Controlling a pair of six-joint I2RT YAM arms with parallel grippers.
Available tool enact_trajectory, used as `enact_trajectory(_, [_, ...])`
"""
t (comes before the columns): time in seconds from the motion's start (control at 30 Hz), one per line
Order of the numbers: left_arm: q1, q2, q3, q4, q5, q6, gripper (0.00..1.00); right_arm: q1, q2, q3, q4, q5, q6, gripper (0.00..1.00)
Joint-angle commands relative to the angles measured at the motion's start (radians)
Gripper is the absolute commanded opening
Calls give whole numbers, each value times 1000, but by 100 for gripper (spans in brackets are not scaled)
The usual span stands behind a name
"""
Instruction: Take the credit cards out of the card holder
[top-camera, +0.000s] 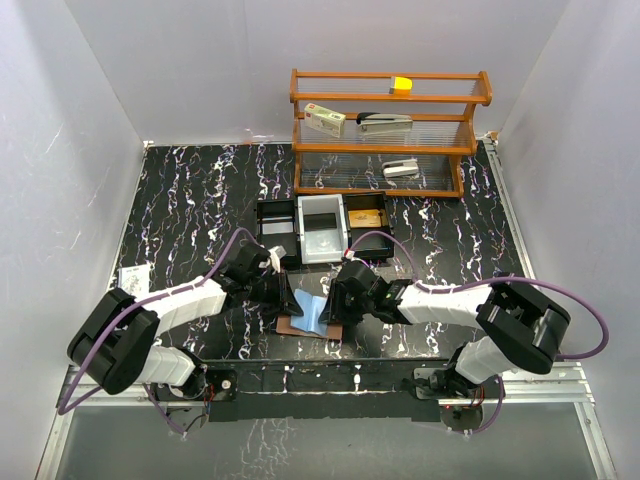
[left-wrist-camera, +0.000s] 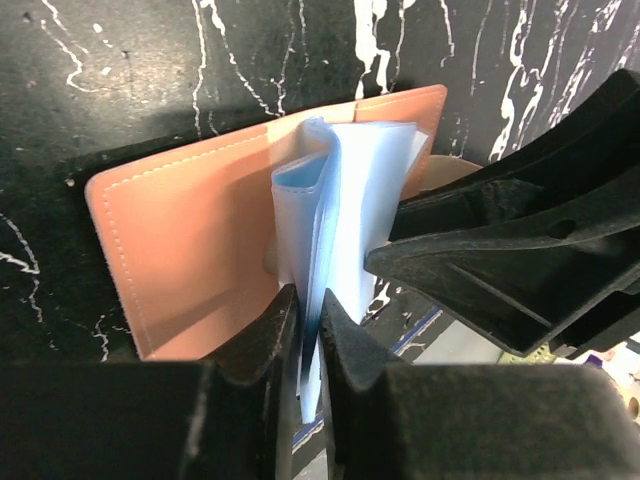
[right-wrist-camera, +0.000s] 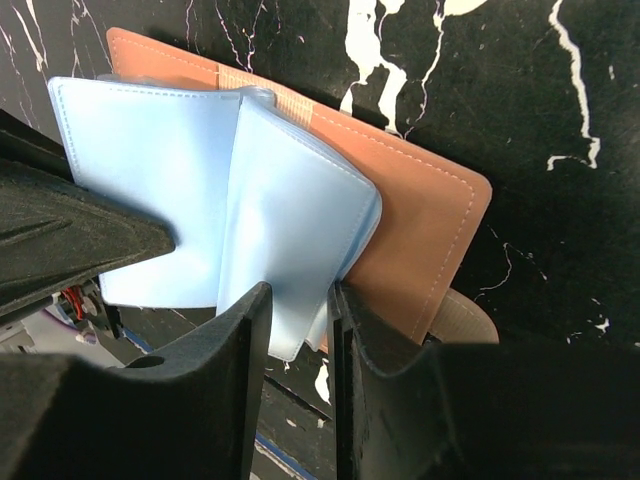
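Note:
The salmon-pink card holder (top-camera: 291, 326) (left-wrist-camera: 190, 230) (right-wrist-camera: 420, 220) lies open on the black marbled table, between the two arms. Its pale blue inner pockets (top-camera: 312, 308) (left-wrist-camera: 335, 200) (right-wrist-camera: 290, 210) stand up from the spine like pages. My left gripper (top-camera: 290, 293) (left-wrist-camera: 310, 302) is shut on the edge of one pale blue leaf. From the other side, my right gripper (top-camera: 333, 300) (right-wrist-camera: 298, 295) is closing on the corner of another leaf with its narrow jaws. The two grippers almost touch. The credit cards are hidden; no separate card shows.
A black three-part tray (top-camera: 322, 228) sits just behind the card holder. Further back stands a wooden shelf (top-camera: 385, 150) with a white-and-red box (top-camera: 325, 120), a stapler (top-camera: 385, 121) and a yellow block (top-camera: 401, 85). A small packet (top-camera: 133, 275) lies at the far left.

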Motion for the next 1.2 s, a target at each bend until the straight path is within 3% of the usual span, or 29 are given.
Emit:
enact_trajectory(0.0, [-9, -9, 25, 30, 74, -6, 5, 6, 18, 27, -20, 45, -10, 27])
enact_trajectory(0.07, [-11, -3, 44, -14, 44, 7, 0, 6, 19, 33, -33, 53, -16, 25])
enact_trajectory(0.23, [-20, 22, 112, -255, -159, 84, 0, 6, 17, 42, -49, 65, -25, 25])
enact_trajectory(0.47, [-97, 119, 164, -344, -278, 118, 0, 6, 17, 55, -60, 72, -30, 25])
enact_trajectory(0.63, [-137, 115, 213, -397, -347, 108, 18, 6, 6, 66, -98, 101, -42, 25])
enact_trajectory(0.8, [-138, 50, 248, -460, -395, 111, 51, 4, -22, 99, -181, 169, -71, 26])
enact_trajectory(0.93, [-138, -25, 255, -500, -450, 93, 60, 1, -42, 121, -257, 243, -94, 27])
enact_trajectory(1.17, [-138, -76, 252, -547, -548, 59, 64, -3, -73, 173, -345, 308, -128, 30])
